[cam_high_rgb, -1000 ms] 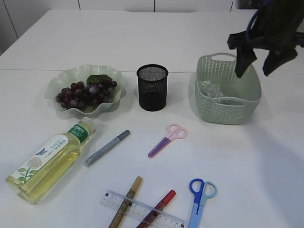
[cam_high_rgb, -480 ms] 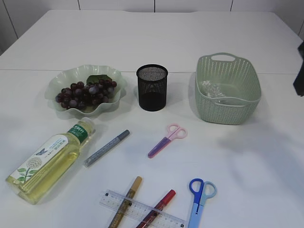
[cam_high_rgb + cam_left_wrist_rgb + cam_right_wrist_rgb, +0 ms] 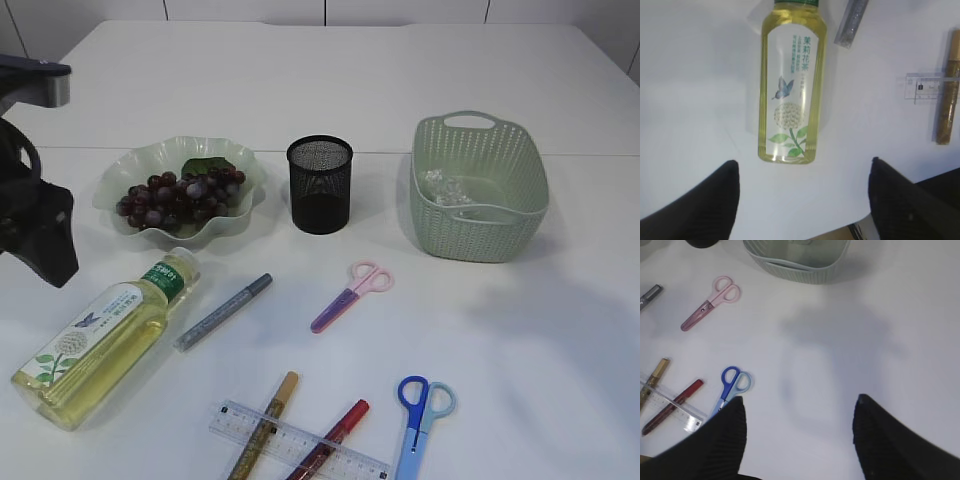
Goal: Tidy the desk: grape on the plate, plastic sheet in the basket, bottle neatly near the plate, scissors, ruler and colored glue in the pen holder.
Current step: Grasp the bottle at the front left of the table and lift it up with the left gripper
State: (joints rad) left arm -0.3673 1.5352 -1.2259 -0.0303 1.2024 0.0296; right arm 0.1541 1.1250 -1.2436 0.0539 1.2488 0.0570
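The grapes (image 3: 180, 190) lie on the green plate (image 3: 118, 168). The plastic sheet (image 3: 445, 188) lies in the basket (image 3: 480, 225). The bottle (image 3: 105, 340) lies on its side below the plate. My left gripper (image 3: 802, 195) is open and empty, hovering above the bottle's base (image 3: 792, 85). My right gripper (image 3: 800, 435) is open and empty over bare table, right of the blue scissors (image 3: 730, 387). Pink scissors (image 3: 350, 297), blue scissors (image 3: 418, 415), the ruler (image 3: 300, 450) and silver (image 3: 222, 312), gold (image 3: 265, 425) and red (image 3: 330, 440) glue pens lie on the table. The black pen holder (image 3: 320, 185) stands in the middle.
My left arm (image 3: 35, 215) reaches in at the left edge, beside the plate. The right arm is outside the exterior view. The gold pen (image 3: 947, 90) and ruler end (image 3: 925, 87) lie right of the bottle. The table's front edge shows at the bottom of both wrist views.
The right arm, which was above the basket, has moved out of the exterior view to the right. The left arm has come into view at the left edge.
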